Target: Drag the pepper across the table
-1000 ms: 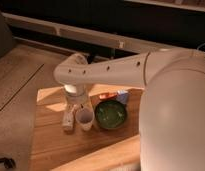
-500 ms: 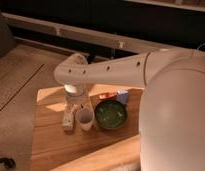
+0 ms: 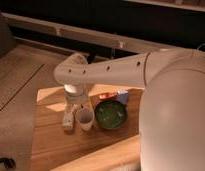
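One arm reaches from the picture's right across the table [image 3: 51, 145], and its end effector [image 3: 70, 113] hangs over the table's left part, well above the planks. Whether the end effector is open or closed cannot be told, as the wrist housing hides it.

The pepper [image 3: 108, 95] lies near the table's far edge, partly under the arm. It is clear of the end effector and to its picture-right. It sits just behind the green bowl [image 3: 110, 114] and just beside a blue-and-white packet [image 3: 122, 96]. A pale cup [image 3: 85, 119] stands upright between the end effector and the bowl.
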You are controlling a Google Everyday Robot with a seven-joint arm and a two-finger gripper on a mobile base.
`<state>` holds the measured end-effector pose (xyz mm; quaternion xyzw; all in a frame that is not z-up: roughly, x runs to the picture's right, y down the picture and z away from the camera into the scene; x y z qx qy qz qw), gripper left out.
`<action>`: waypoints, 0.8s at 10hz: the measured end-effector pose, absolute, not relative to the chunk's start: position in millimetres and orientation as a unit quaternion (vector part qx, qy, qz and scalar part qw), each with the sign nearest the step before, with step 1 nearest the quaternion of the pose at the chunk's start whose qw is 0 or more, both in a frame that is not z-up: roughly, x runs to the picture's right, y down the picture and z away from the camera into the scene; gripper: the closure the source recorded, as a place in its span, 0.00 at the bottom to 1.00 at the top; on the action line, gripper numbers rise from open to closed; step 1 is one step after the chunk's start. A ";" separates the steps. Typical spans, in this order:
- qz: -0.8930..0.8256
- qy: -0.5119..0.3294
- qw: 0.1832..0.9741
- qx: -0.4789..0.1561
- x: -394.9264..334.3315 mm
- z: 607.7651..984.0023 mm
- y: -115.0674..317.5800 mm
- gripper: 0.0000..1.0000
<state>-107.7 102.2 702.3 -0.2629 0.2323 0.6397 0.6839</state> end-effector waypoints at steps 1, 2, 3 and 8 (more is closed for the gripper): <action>0.639 0.232 0.685 -0.262 -108.0 702.7 101.8 0.35; 0.640 0.227 0.687 -0.259 -108.1 704.5 98.8 0.35; 0.640 0.201 0.698 -0.252 -108.8 714.5 85.1 0.35; 0.671 0.080 0.711 -0.194 -36.1 748.1 7.2 0.35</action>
